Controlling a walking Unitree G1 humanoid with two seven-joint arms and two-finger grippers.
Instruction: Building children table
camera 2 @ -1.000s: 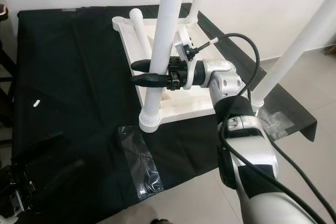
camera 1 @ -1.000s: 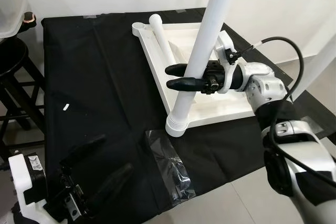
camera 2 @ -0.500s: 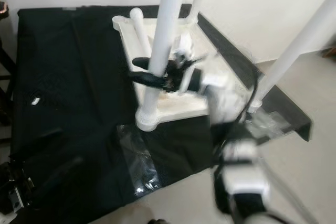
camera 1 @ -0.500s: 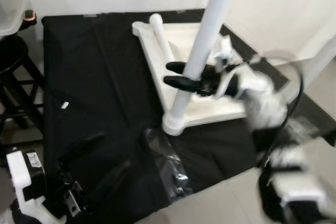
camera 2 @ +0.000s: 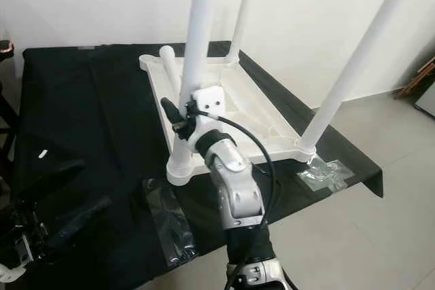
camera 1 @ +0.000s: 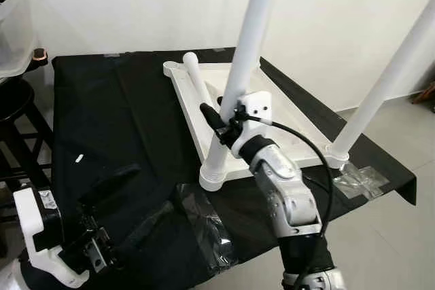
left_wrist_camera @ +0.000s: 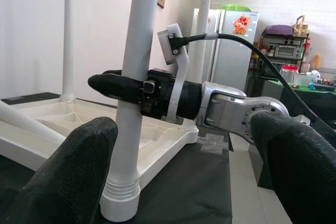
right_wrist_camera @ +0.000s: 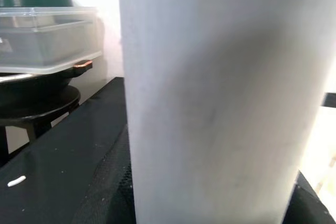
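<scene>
Right claw (camera 1: 216, 119) gripping an upright white leg (camera 1: 239, 76) of the upturned children's table (camera 1: 272, 123).
The table lies top-down on the black-covered tabletop (camera 1: 122, 120), a loose leg (camera 1: 197, 79) resting inside its frame. The left claw (camera 1: 132, 202) hangs open, well above the near edge beside a clear plastic bag (camera 1: 207, 225).

1. The two head views look down from above at the upturned white table (camera 1: 272, 110), filling frame centre.
2. The left wrist view faces sideways, sharing the near table leg (left_wrist_camera: 134, 93).
3. The right wrist view sits right against that leg.
</scene>
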